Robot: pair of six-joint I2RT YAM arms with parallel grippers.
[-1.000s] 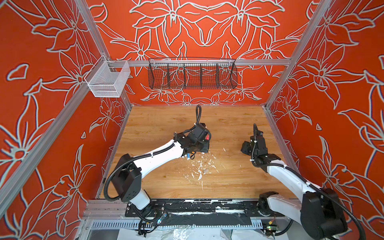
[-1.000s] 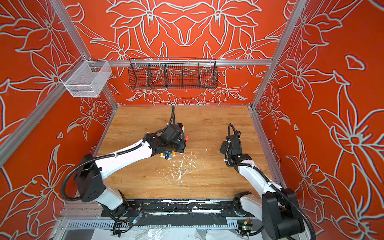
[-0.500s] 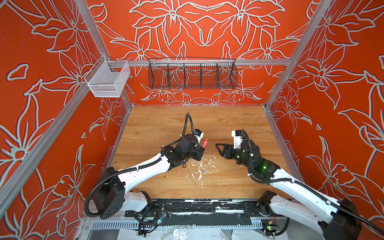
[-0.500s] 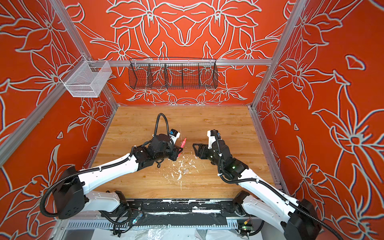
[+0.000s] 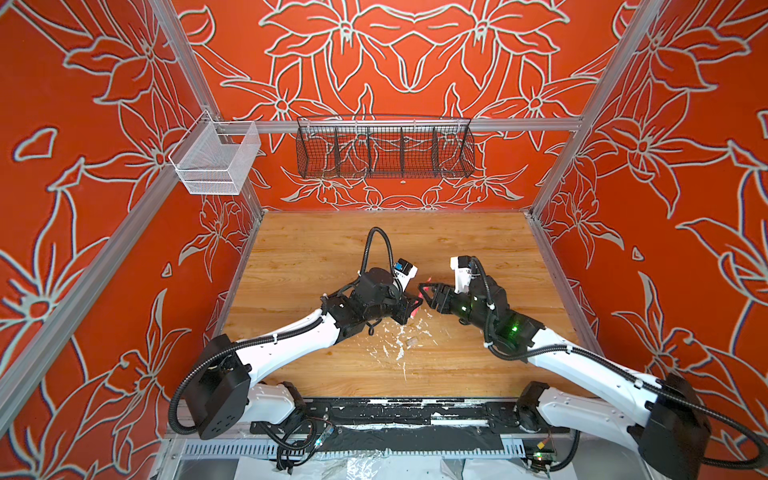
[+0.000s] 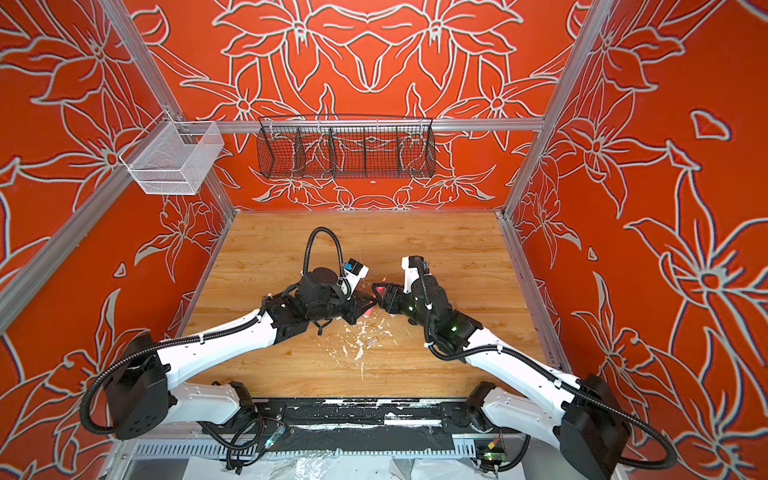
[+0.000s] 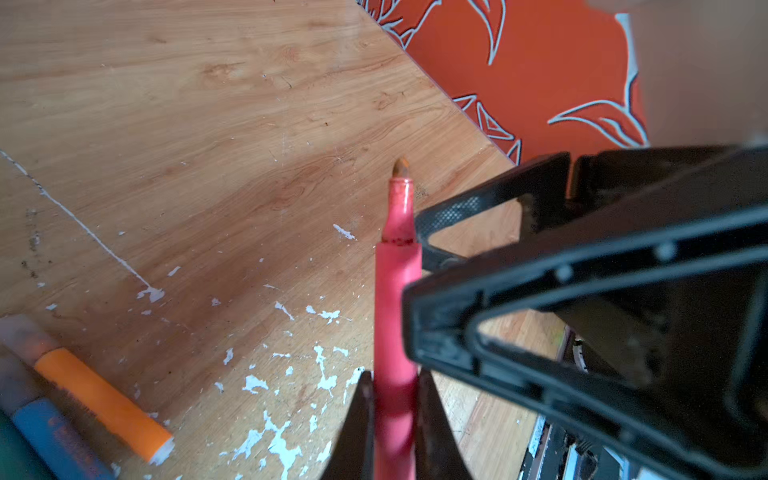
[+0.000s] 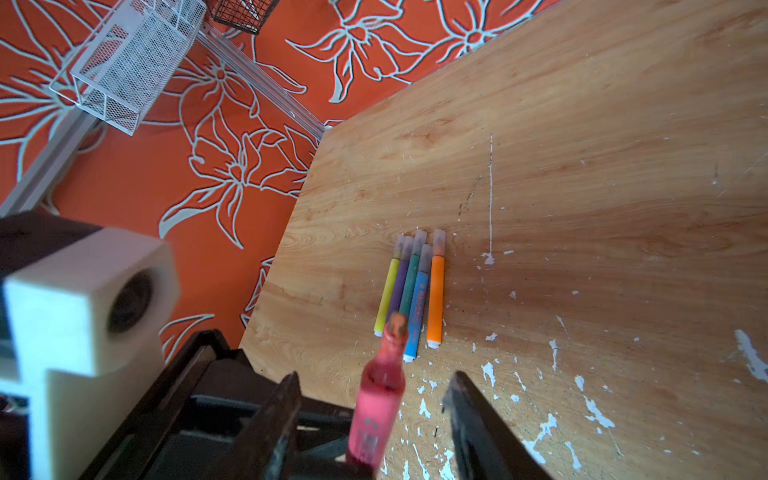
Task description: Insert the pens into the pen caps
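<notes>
Now, the grippers converge.
Our left gripper (image 7: 395, 399) grasps the pink pen (image 7: 397, 291); our right gripper (image 8: 374, 380) has swung in, jaws parted around its bare tip: capping pending.

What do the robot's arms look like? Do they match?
Yes, they match. The left arm and right arm are smooth white tubes joined by chunky black joints. Ribbed black cables loop along them. The left gripper and right gripper are black, each with two pointy fingers. A white camera block sits by each wrist, and a green light glows on the right arm.
</notes>
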